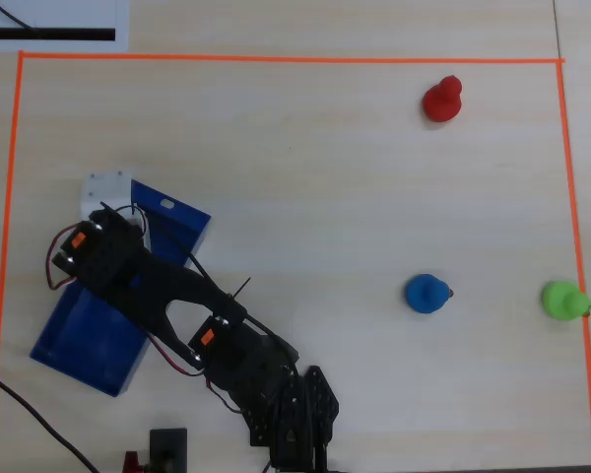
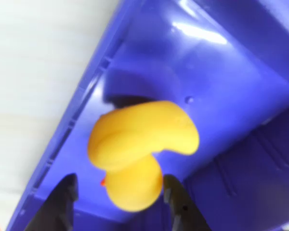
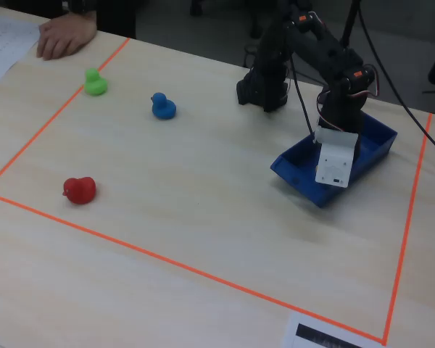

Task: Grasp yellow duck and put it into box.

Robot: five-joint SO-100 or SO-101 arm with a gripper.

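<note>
In the wrist view the yellow duck (image 2: 139,144) fills the middle of the picture, down inside the dark-blue box (image 2: 231,72) with its orange beak toward the left. My gripper (image 2: 119,182) is open around the duck's head. The left fingertip (image 2: 67,185) stands clear of the duck and the right fingertip (image 2: 171,185) is close beside it. From overhead the arm reaches over the box (image 1: 79,335) and hides both gripper and duck. The fixed view shows the wrist hanging over the box (image 3: 373,145), with the duck hidden there too.
A red duck (image 1: 441,100), a blue duck (image 1: 426,293) and a green duck (image 1: 563,300) stand apart on the table's right side in the overhead view. Orange tape (image 1: 276,58) frames the work area. A person's hand (image 3: 65,32) rests at the far left corner in the fixed view.
</note>
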